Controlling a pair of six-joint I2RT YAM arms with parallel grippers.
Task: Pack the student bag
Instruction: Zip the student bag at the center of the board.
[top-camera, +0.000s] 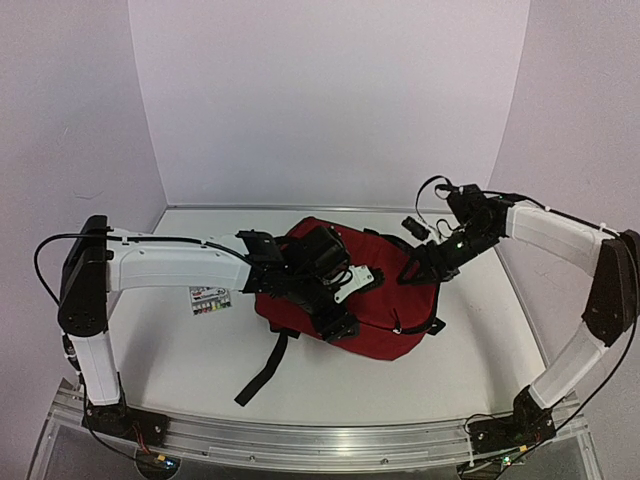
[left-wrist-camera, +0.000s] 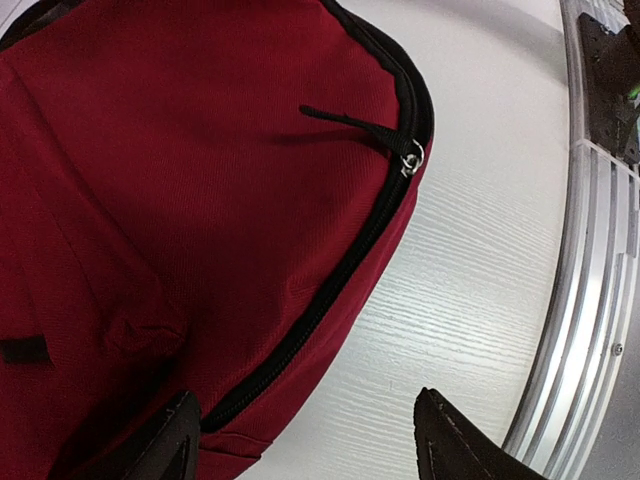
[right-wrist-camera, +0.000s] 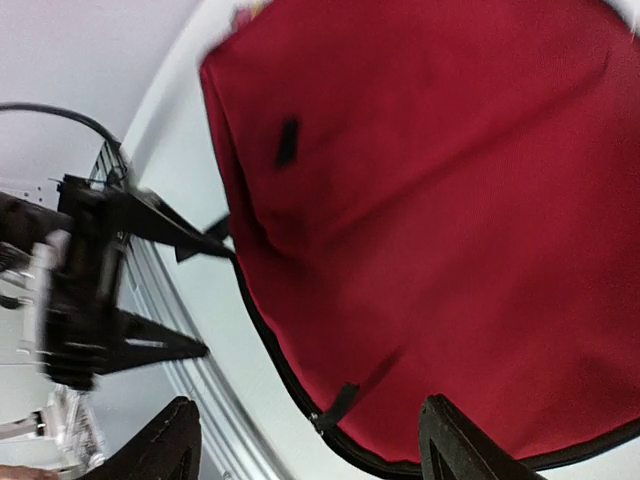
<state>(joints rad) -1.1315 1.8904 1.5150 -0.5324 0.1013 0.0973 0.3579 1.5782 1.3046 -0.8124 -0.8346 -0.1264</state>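
**Both grippers open over the student bag**

Left gripper (left-wrist-camera: 305, 420): I see its jaws spread wide with nothing between them. One fingertip (left-wrist-camera: 180, 425) overlaps the edge of the student bag (left-wrist-camera: 200, 180); whether it touches the fabric I cannot tell. The other fingertip stands over the bare white table (left-wrist-camera: 460, 290). The bag's black zip runs along its curved edge and passes under the gap, with a zip pull (left-wrist-camera: 410, 158) further along.

Right gripper (right-wrist-camera: 308, 410): its jaws are likewise apart and hold nothing. The bag's zipped edge crosses below the gap, and the red fabric fills the view beyond. This view is slightly blurred.

From above, the bag lies flat in the middle of the table between the two arms. The left gripper is over its near-left part and the right gripper at its far-right edge. A black strap (top-camera: 262, 372) trails from the bag toward the aluminium rail (top-camera: 320, 442).
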